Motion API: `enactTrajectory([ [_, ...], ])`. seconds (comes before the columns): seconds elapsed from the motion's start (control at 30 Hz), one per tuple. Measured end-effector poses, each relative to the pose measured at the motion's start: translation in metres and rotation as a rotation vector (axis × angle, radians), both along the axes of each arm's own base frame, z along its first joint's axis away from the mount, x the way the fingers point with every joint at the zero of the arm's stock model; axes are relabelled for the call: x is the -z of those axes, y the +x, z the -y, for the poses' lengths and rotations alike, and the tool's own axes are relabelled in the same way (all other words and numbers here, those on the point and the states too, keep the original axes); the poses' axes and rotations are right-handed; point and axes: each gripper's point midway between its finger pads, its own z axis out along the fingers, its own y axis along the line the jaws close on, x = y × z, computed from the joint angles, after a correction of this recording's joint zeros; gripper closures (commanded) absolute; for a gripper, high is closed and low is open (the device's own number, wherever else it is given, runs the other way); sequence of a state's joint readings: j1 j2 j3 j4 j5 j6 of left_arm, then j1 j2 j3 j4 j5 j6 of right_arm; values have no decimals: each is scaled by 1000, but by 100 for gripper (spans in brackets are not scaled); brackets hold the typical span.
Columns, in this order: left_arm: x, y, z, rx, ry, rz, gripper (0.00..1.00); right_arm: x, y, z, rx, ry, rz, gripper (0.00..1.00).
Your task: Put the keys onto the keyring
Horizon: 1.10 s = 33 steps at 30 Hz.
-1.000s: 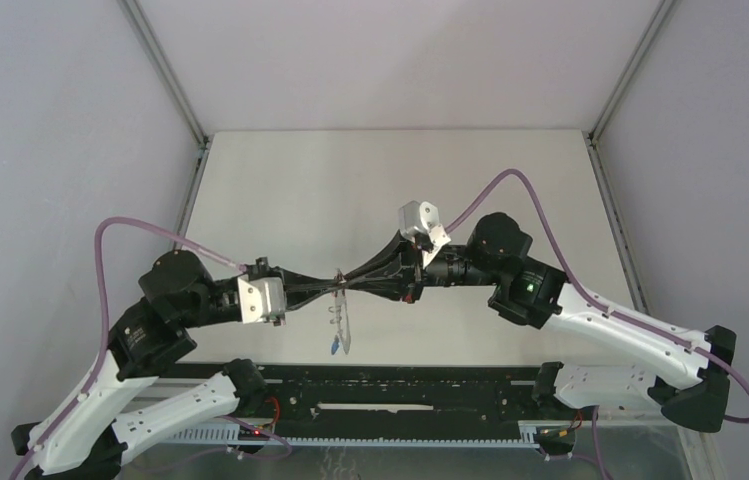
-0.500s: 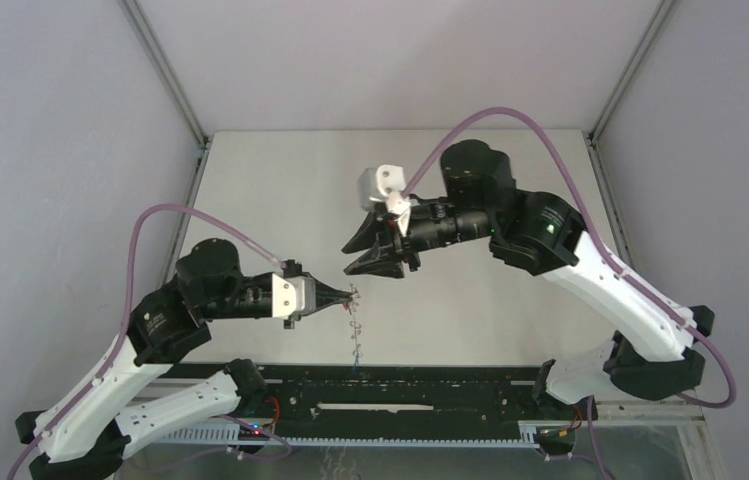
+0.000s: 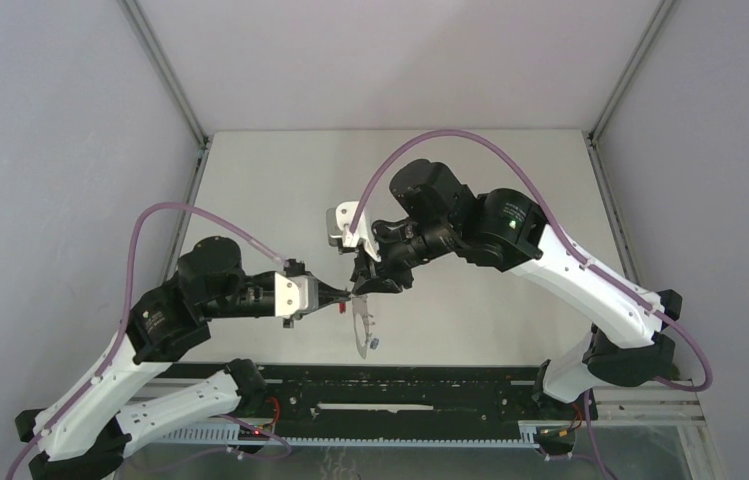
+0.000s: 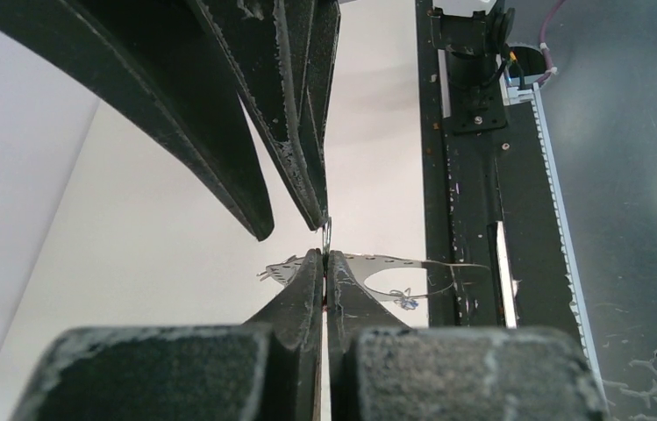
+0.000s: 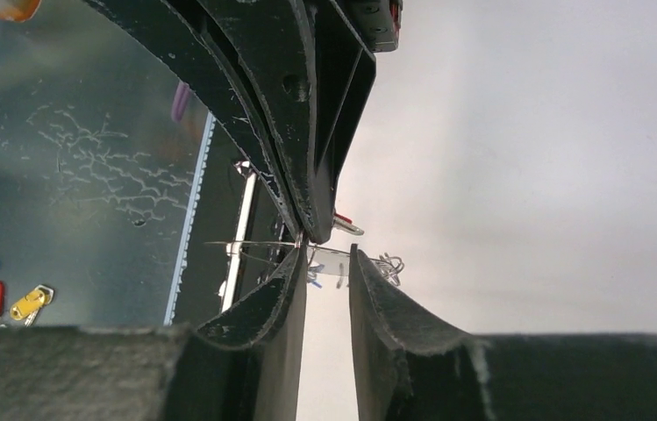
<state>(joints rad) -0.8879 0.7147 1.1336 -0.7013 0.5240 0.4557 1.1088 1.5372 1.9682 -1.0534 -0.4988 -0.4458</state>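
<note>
Above the desk [image 3: 280, 190], the keyring [image 4: 368, 257], a thin grey metal ring seen nearly edge-on, is clamped at its rim between the left fingers [image 4: 303, 294]. Just beside the keyring, the right fingers [image 5: 263, 298] are parted narrowly.

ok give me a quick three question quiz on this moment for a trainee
1. True or false: the left gripper has its jaws shut on the keyring.
2. The right gripper has its jaws: A) apart, close to the ring; B) pressed fully shut; C) flat on the table.
3. Fill in: in the top view, the key hanging at the ring's low end has a ___ head.
Key: 1 true; 2 A; 3 blue.
</note>
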Motion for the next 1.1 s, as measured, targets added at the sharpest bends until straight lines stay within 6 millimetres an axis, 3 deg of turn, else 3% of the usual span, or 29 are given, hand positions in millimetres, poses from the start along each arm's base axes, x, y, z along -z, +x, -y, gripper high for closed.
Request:
enactTrajectory([
  [0.3,0,3,-1,-16,3,2,100,4,0,2,19,-29,25,70],
  [0.77,-4,8,-3,-49,-10,26,100,2,-5,4,11,-30,19,56],
  [0.9,-8,8,-4,-51,-22,37,100,1,-8,3,-1,-28,12,59],
  [1.1,-10,8,-3,-51,-30,42,100,0,-9,2,-8,-23,4,71],
])
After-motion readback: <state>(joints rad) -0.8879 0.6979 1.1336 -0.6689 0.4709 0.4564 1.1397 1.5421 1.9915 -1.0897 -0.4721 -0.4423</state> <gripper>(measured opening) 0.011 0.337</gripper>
